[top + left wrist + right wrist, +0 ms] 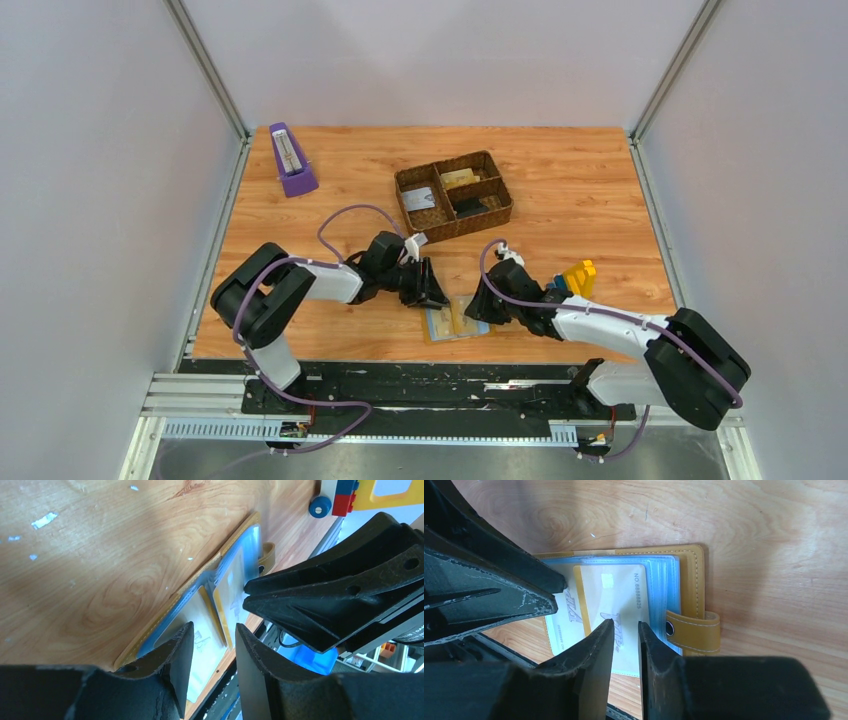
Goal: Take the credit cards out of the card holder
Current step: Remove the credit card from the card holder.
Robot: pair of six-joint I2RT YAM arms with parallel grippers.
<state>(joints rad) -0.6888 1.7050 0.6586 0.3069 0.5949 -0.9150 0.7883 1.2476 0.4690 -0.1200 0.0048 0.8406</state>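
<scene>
My left gripper and right gripper, both narrowly parted and empty, crowd the open card holder, lying lengthwise along the table's near edge, open wood beyond.

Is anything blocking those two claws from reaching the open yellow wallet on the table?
Nothing visible. The mustard-yellow folding card holder lies open on the wooden table, with the left gripper and right gripper right over its cards.
</scene>
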